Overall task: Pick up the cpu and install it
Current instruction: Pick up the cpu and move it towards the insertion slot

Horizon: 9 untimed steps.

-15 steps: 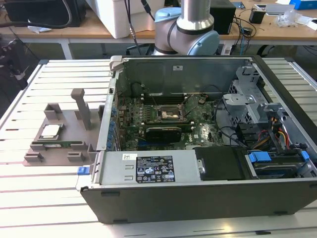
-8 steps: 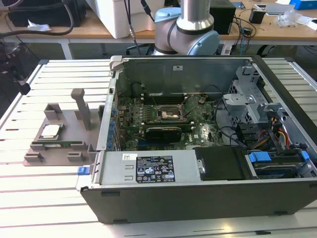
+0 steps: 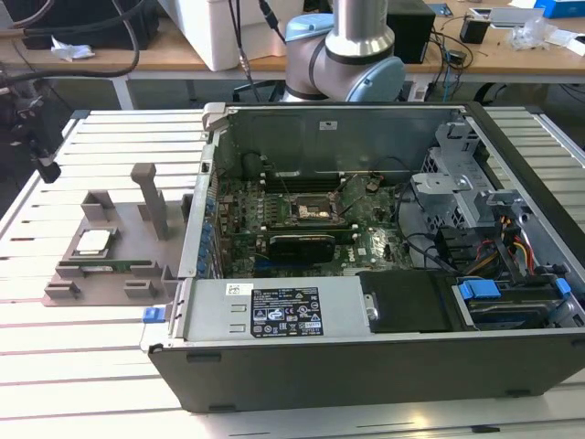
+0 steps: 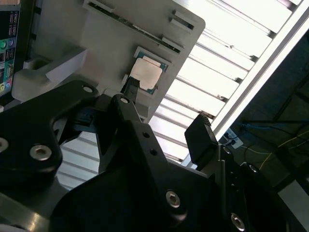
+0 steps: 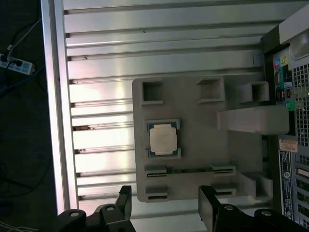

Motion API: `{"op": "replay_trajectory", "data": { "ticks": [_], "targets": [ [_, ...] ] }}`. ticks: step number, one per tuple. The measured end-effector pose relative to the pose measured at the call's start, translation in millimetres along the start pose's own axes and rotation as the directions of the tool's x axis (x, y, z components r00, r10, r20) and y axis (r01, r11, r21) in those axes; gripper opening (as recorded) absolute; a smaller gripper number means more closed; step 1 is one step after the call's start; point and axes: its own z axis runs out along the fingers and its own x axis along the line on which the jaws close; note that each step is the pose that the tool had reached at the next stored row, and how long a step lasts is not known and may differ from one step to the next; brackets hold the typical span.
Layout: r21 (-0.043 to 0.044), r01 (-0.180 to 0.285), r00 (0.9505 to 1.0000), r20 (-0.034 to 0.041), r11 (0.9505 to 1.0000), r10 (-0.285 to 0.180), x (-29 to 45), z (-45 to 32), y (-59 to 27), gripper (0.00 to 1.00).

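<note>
Judged to be at the first step, the approach for the pick-up: nothing lifted yet, nothing installed. In the first wrist view, small flat square cpu with silvery-white metal top (image 5: 162,138) lying flat in its shallow recess near the middle of the light grey plastic holder (image 5: 198,130). Black two-fingered tool (image 5: 165,193) released, fingers spread wide with nothing between them, hanging above one edge of the holder, near the cpu but apart from it. For the grasp itself, probably needed: centring over the chip, a straight descent, then a gentle closing on two opposite thin edges, with very little of the chip standing above the recess rim, so small room for error. Holder resting on a slatted silvery aluminium tabletop (image 3: 91,347). Just beside the holder, toward the exterior view's right, an open dark grey computer case (image 3: 366,366) with a green motherboard (image 3: 375,245) inside and, on it, a black square socket with metal frame (image 3: 315,212); hard to tell whether ready for the chip. Farther from the holder, behind the grey robot arm (image 3: 356,46), wooden desks with cables and boxes.
</note>
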Motion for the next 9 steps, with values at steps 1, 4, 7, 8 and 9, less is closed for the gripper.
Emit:
{"op": "replay_trajectory", "data": {
  "ticks": [1, 4, 7, 8, 9],
  "targets": [
    [0.0, 0.0, 1.0, 0.0, 1.0, 0.0, 0.0, 1.4, 0.0, 0.66],
    [-0.0001, 0.0, 1.0, 0.0001, 1.0, 0.0, 0.1, 6.6, 0.0, 0.66],
    [0.0, 0.0, 1.0, 0.0001, 1.0, 0.0, 0.3, 13.6, 0.0, 0.66],
    [0.0, 0.0, 1.0, 0.0, 1.0, 0.0, 0.3, 14.8, 0.0, 0.66],
    [-0.0001, 0.0, 1.0, 0.0001, 1.0, 0.0, 0.4, 16.3, 0.0, 0.66]
  ]
}}
